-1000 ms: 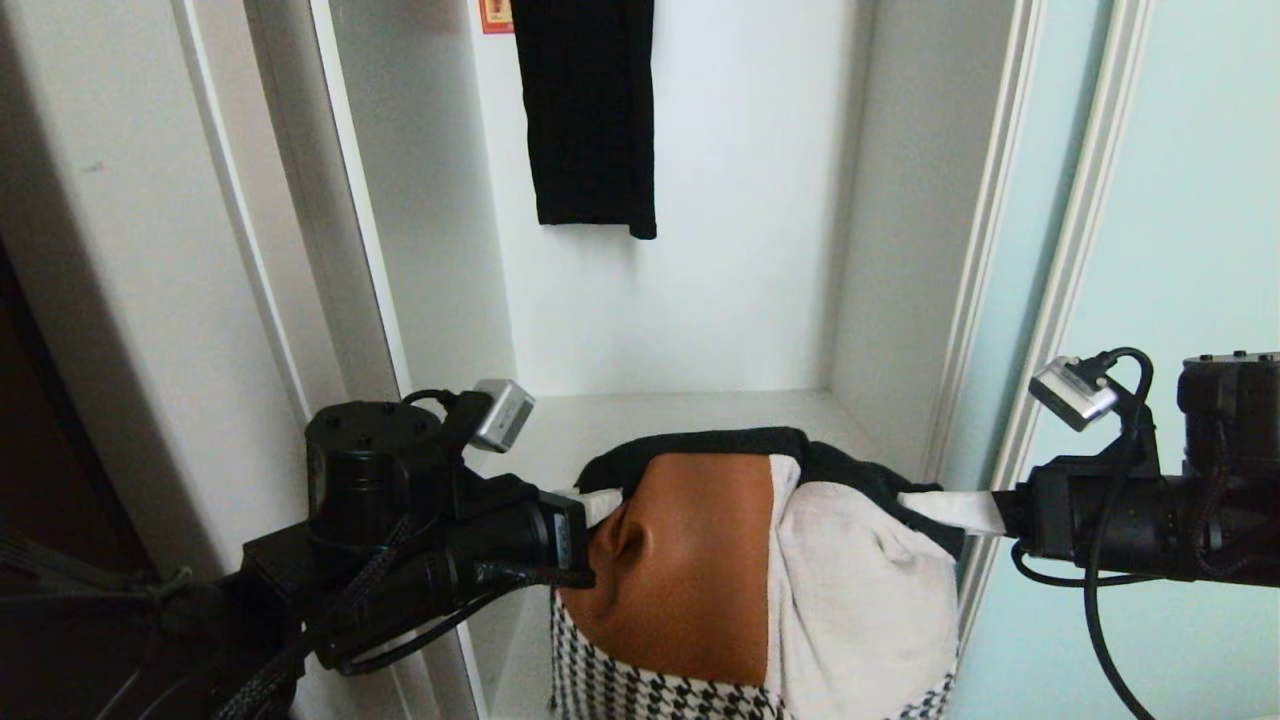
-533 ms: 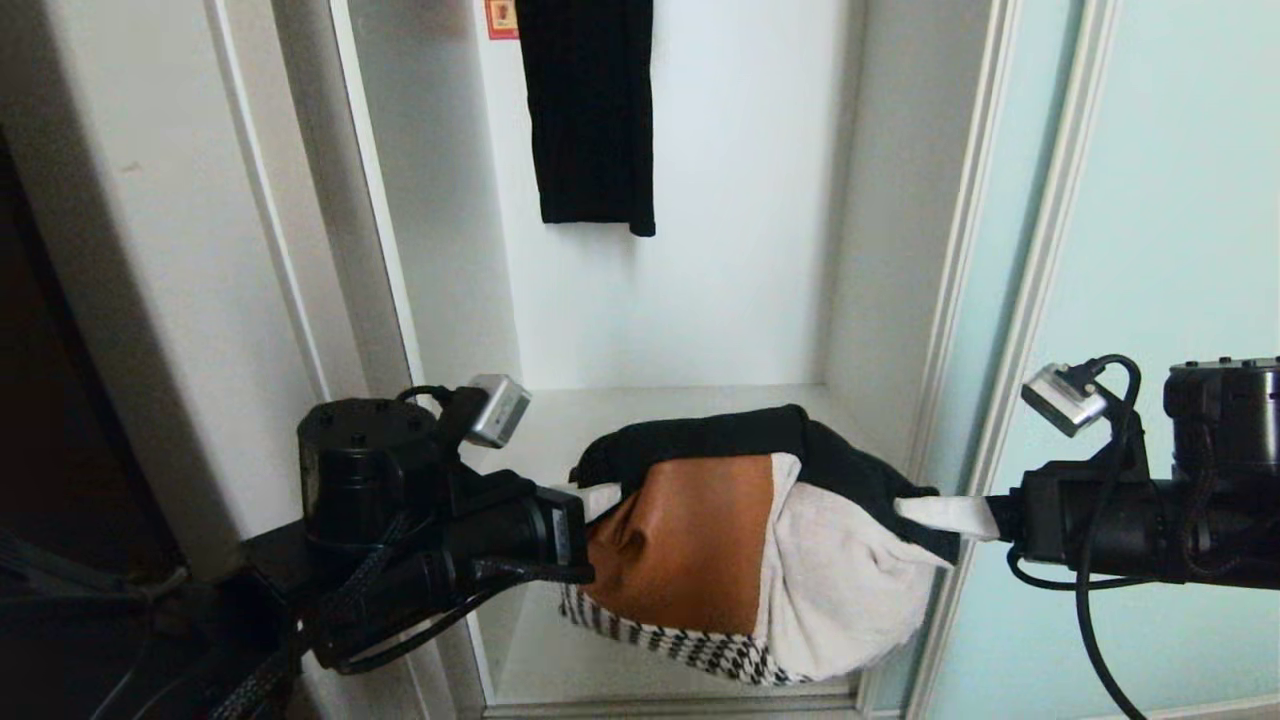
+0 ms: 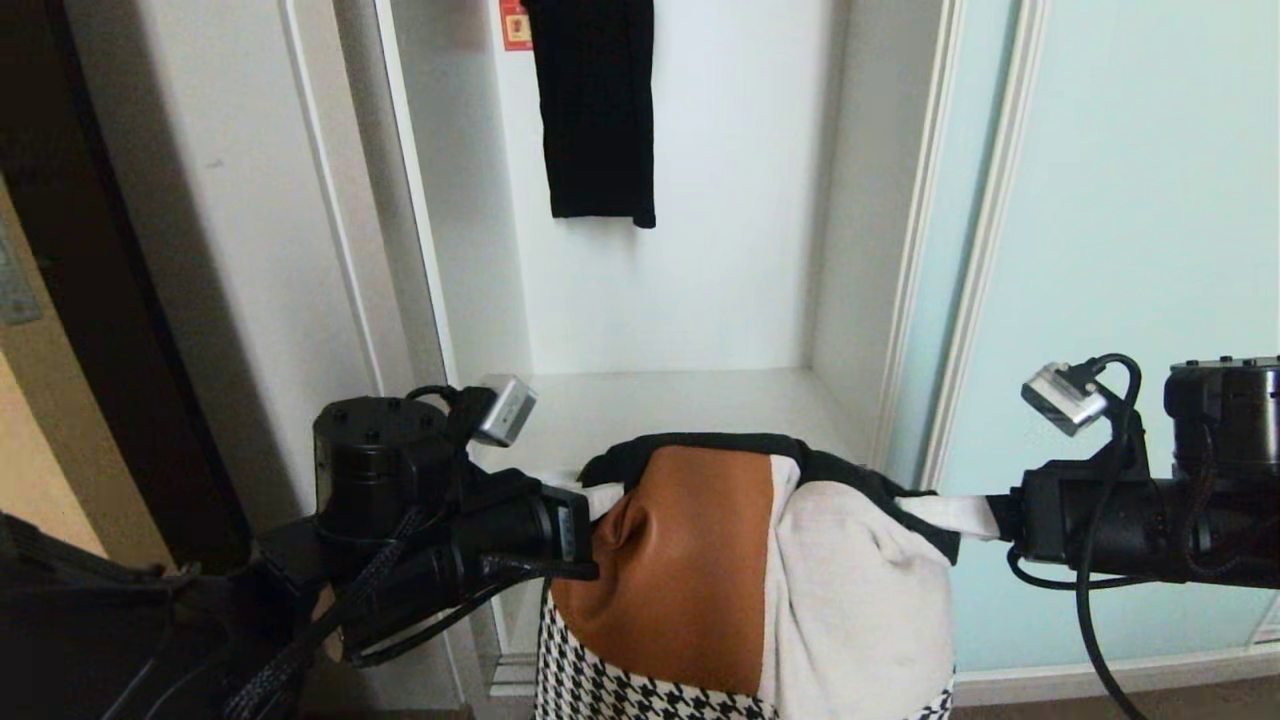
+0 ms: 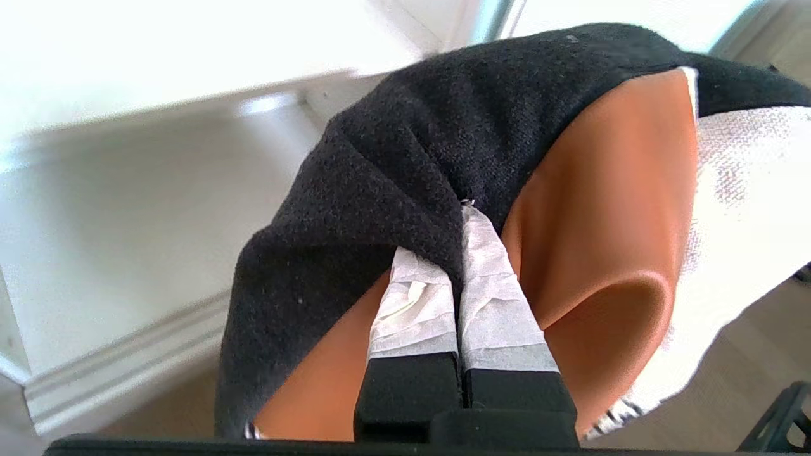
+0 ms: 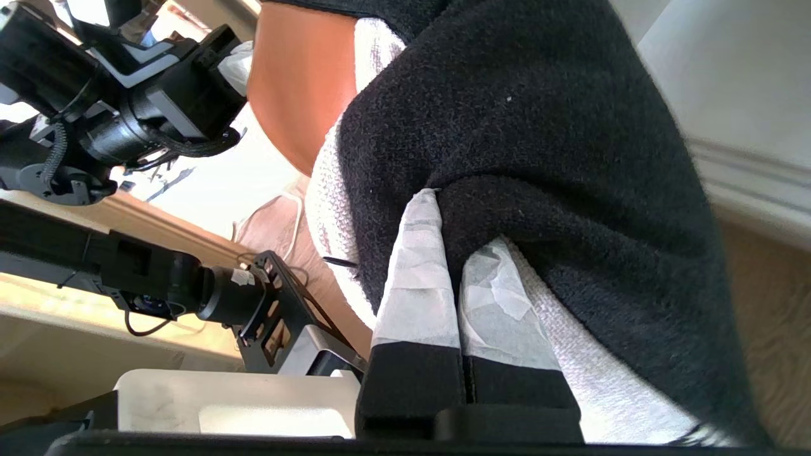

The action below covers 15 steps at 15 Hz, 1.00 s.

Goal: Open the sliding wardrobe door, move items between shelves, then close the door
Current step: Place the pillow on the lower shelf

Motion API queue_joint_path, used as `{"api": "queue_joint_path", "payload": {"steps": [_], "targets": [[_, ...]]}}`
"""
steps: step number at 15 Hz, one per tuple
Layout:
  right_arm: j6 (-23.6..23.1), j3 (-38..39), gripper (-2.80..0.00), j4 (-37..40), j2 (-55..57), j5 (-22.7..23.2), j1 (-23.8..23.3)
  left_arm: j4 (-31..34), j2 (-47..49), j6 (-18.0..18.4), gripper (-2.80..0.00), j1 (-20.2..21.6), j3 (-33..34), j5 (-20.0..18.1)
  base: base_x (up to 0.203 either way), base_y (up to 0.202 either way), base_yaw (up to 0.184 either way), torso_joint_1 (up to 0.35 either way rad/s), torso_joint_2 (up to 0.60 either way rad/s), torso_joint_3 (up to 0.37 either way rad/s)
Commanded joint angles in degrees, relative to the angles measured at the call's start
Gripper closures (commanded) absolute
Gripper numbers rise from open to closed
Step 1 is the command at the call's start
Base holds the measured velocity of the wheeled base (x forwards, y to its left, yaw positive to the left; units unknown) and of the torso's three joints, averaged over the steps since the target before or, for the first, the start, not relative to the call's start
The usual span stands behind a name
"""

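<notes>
Head view showed the items [image 3: 760,590], a black, orange and white bundle over a houndstooth one, stretched crosswise between the two arms in front of the open wardrobe, their long axis running left to right, the houndstooth hanging down below. The left gripper [image 3: 590,505] reached in level from the left, jaws clenched on the black fabric edge beside the orange panel. Behind lay a white shelf [image 3: 660,410]. The right gripper [image 3: 940,512] reached in level from the right, jaws clamped on the bundle's black edge. The sliding wardrobe door [image 3: 1130,200] stood rightmost.
</notes>
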Motion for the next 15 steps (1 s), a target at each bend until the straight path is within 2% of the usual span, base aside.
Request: {"api": "queue_joint_path", "payload": {"steps": [1,10,15], "targets": [[0.13,0.08,0.00,-0.16,-0.45,0.25,0.02,-0.41,0.31,-0.10,0.00,0.00,-0.17,0.02,-0.197,0.000,0.000,0.002,0.01,0.006],[0.13,0.08,0.00,-0.19,-0.17,0.34,-0.02,-0.13,1.55,-0.12,0.00,0.00,-0.15,-0.02,-0.192,0.000,0.000,0.003,0.00,0.002],[0.04,0.16,0.00,-0.25,0.16,0.34,0.02,0.13,2.55,0.21,0.00,-0.09,-0.19,0.31,-0.018,0.000,0.002,-0.001,0.00,-0.001]]}}
